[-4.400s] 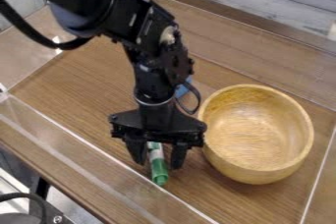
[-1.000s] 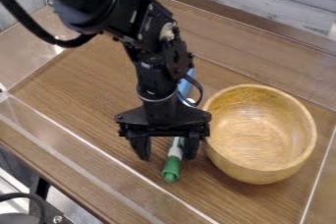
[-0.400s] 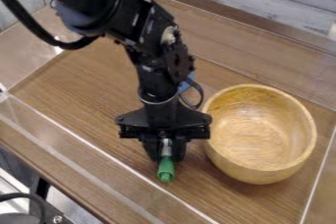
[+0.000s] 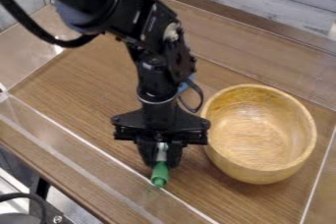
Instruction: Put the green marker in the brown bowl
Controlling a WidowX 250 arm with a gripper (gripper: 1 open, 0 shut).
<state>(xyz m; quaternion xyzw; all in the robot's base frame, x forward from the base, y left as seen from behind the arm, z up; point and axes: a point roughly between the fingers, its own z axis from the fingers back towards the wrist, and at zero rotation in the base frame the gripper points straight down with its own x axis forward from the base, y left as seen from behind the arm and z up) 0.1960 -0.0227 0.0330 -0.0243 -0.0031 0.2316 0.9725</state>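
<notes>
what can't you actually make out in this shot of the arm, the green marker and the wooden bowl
- Slim white-barrelled green marker: only its green lower end and a bit of white barrel show; the black gripper, shut on it, hides the rest.
- Whether the marker's tip touches the wooden table: too small to tell.
- Marker lettering: too small and blurred.
- Round light-brown wooden bowl: its near inner wall is hidden by its own rim.
- Arm's base: cut off by the top-left edge.

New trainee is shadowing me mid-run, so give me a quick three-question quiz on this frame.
1. True or false: the green marker already lies inside the brown bowl.
2. The gripper is: A) open, B) shut on the green marker, C) out of view.
3. On which side of the gripper, in the picture, does the brown bowl sit?

Key: 1 false, it is at the gripper, outside the bowl; 2 B; 3 right.
</notes>
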